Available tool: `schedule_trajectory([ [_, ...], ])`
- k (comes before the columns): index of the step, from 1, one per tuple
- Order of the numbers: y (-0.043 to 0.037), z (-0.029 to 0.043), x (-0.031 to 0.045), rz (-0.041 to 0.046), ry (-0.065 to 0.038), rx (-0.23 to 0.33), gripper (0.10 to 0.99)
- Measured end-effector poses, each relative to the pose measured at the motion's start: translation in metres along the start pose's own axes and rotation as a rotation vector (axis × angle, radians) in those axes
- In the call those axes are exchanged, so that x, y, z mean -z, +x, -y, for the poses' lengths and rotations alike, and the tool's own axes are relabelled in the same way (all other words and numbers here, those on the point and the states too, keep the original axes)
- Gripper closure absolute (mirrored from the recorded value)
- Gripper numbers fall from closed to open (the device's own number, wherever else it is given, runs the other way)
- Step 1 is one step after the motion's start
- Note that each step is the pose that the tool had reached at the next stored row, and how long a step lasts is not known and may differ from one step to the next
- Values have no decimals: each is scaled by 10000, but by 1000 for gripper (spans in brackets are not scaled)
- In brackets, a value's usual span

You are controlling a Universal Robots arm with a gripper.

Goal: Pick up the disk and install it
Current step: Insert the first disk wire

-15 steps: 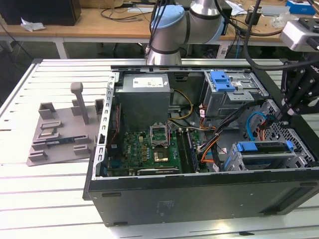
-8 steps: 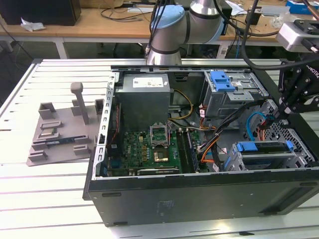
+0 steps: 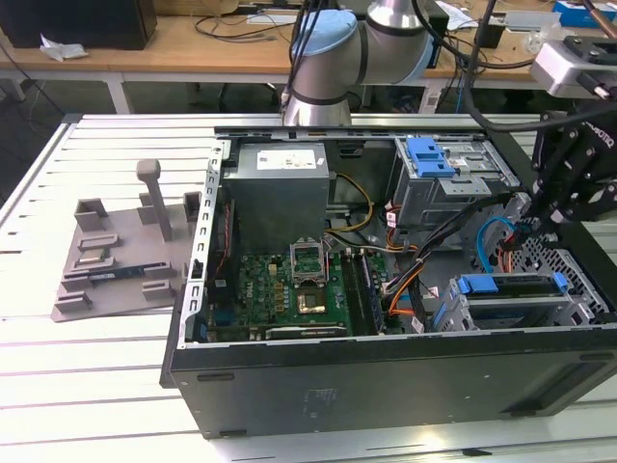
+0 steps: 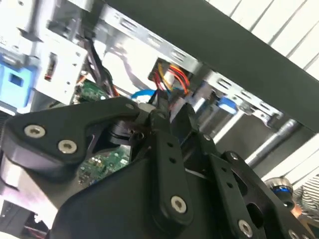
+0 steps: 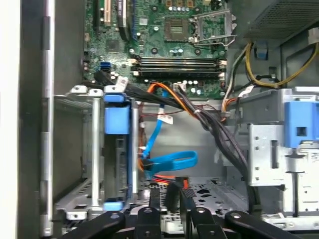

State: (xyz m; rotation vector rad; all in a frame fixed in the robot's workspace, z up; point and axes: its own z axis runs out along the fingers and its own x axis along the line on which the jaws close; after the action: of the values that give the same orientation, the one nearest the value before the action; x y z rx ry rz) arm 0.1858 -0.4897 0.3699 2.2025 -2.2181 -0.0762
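The disk point(image 3: 521, 285) stands on edge in the grey drive cage point(image 3: 511, 313) at the case's front corner, on the exterior view's right, with blue rails at its ends. In the first wrist view the disk point(image 5: 117, 149) shows edge-on inside that cage point(image 5: 75, 149), with a blue plastic tab on top. My gripper point(image 3: 530, 220) hangs above the case floor beside the cage, apart from the disk. Its black fingers point(image 5: 153, 199) stand close together with nothing between them, and my gripper point(image 5: 167, 193) is part open. The second wrist view has my gripper point(image 4: 159, 107) over orange and blue cables.
The open black computer case point(image 3: 386, 376) lies on a white slatted table point(image 3: 96, 386). Inside are the motherboard point(image 3: 289, 289), the power supply point(image 3: 280, 193), a second cage with a blue latch point(image 3: 434, 164) and loose cables point(image 5: 169, 162). A grey plastic stand point(image 3: 116, 256) sits outside, on the exterior view's left.
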Motion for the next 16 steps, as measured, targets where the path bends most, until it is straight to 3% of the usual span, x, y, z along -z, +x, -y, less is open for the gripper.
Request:
schedule_trajectory([
  [3, -20, 1, -45, -185, 1, -10, 784],
  [7, -20, 4, -104, -321, 2, -15, 784],
  [9, -19, 6, -140, -453, 4, -21, 784],
  [12, -19, 6, -141, -481, 3, -22, 800],
  [14, -19, 6, -141, -495, 3, -23, 918],
  [16, -19, 6, -141, -509, 3, -23, 918],
])
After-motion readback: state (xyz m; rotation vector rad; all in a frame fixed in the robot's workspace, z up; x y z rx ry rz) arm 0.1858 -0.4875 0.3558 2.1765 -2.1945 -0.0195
